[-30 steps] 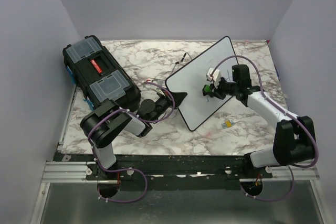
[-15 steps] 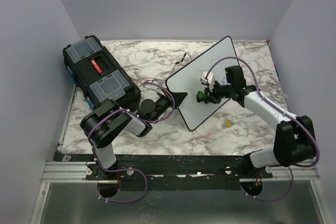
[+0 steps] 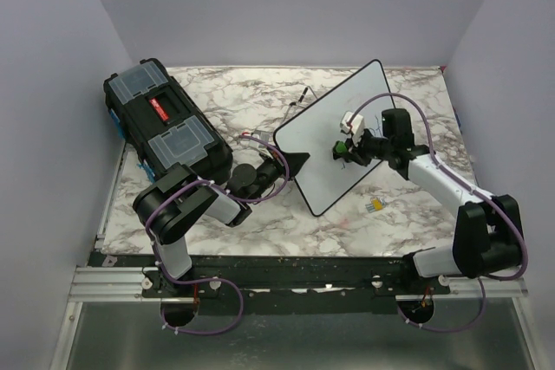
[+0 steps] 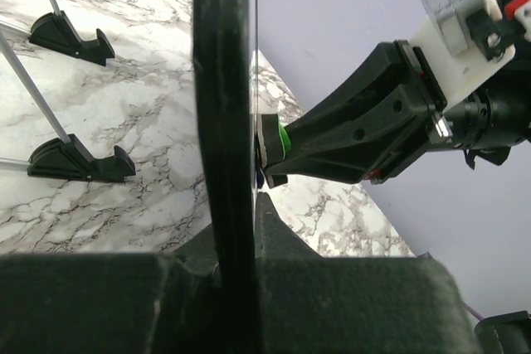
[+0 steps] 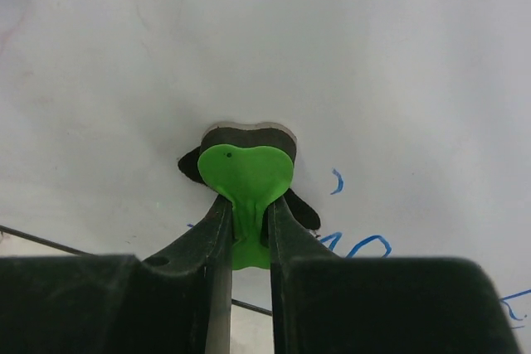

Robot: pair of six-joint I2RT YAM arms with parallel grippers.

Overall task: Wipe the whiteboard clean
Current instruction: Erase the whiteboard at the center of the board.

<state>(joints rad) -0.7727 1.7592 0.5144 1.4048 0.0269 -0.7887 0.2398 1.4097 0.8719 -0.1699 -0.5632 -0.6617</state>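
Whiteboard (image 3: 316, 158) stood slanted at the mid-right of the desk (image 3: 251, 110), white face toward the near right, one long edge down on the marble. Left arm (image 3: 186, 201) was folded low, elbow bunched near its base, forearm lying almost flat and reaching right to the board's left edge. Left tool (image 3: 293, 162) was closed on that edge; in the left wrist view the black frame ran straight up from between its fingers (image 4: 199, 288), pinched tight. The board's black feet (image 4: 79, 162) on thin rods sat on the desk behind it. Right arm (image 3: 442, 178) rose from its base at the near right, forearm stretched up and left, wrist turned in so the tool faced the board's front squarely. Right tool (image 3: 344, 152) was narrow, clamped on the stem of a green heart-shaped eraser (image 5: 246, 173). The eraser's dark pad was pressed against the white surface near the board's middle. Blue writing (image 5: 357, 244) showed just beside the pad on the right tool's right side, with another blue stroke at the far right edge of the right wrist view; the rest of the face in that view was plain white. Black toolbox (image 3: 165, 123) lay at the far left of the desk, well apart from the board. A small yellowish thing (image 3: 375, 205) lay on the desk near the board's near corner; could not tell what it was.
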